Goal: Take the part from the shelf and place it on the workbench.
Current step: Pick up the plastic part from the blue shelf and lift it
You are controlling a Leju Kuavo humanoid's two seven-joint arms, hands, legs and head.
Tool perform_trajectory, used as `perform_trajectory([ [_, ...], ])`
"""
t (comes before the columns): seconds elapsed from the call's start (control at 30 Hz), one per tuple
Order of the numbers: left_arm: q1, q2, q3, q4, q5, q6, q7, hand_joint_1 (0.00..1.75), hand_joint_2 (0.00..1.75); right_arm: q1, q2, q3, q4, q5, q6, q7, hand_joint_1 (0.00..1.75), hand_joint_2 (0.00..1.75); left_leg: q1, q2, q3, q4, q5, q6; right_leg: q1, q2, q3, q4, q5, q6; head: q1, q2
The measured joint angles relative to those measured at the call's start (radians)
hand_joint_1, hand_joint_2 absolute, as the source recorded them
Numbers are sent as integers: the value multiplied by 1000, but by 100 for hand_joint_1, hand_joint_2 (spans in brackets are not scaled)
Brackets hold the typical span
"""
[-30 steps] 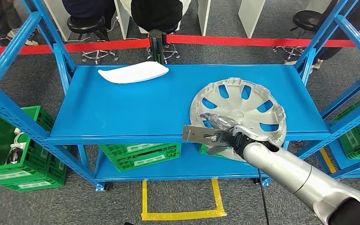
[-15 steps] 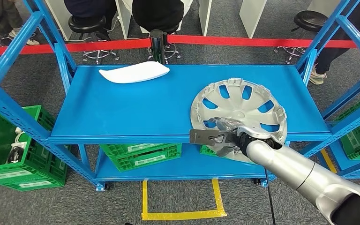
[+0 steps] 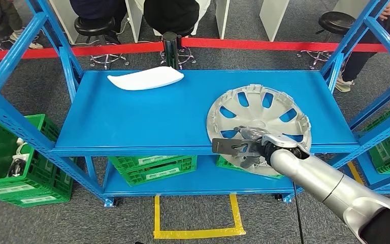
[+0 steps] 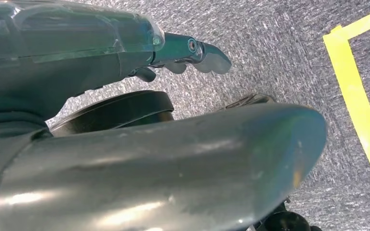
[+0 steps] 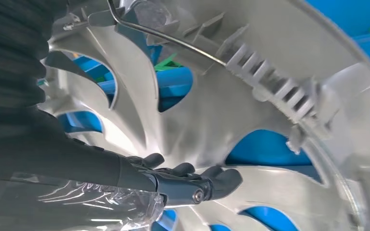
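Observation:
A silver hubcap (image 3: 264, 109) lies on the blue shelf board (image 3: 147, 117) at the right, its near rim hanging over the front edge. My right hand (image 3: 249, 147) is open over that near rim. In the right wrist view its dark fingers (image 5: 212, 180) lie on the hubcap's ribbed inner face (image 5: 270, 115). A white curved part (image 3: 144, 79) rests at the back left of the same board. My left hand (image 4: 192, 53) hangs low over the grey carpet and holds nothing, its fingers apart.
Blue uprights (image 3: 56, 40) frame the shelf on both sides. Green crates (image 3: 20, 162) sit low at the left and under the board (image 3: 152, 168). A red barrier tape (image 3: 233, 44), stools and seated people are behind. A yellow tape square (image 3: 198, 218) marks the floor in front.
My right hand has moved a little to the right over the hubcap, which has stayed in place. The white part has stayed where it was.

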Motion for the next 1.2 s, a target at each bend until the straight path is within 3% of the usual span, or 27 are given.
perform_trajectory([
  [0.27, 1, 0, 0, 0, 0, -4, 1, 0, 0, 14, -31, -61, 31, 16, 25, 0, 0, 175, 0, -3, 0, 0, 0, 0, 0, -1, 1, 0, 0, 0, 1, 0],
  [0.63, 1, 0, 0, 0, 0, -5, 0, 0, 0, 39, -34, -145, 55, 48, 60, 0, 0, 175, 0, -3, 0, 0, 1, 0, 0, -2, 1, 0, 0, 0, 0, 0],
  [0.77, 1, 0, 0, 0, 0, -6, 0, 0, 0, 47, -33, -165, 63, 51, 67, 0, 170, 175, 0, -3, 0, 0, 1, 0, 0, -2, 1, 0, 0, 0, 0, 0],
  [1.2, 1, 0, 0, 0, 2, -12, 1, 0, 0, 70, -31, -220, 69, 34, 80, 0, 175, 175, 0, 0, 1, 0, 1, 0, 0, -2, 2, 0, 0, 0, 0, 0],
])
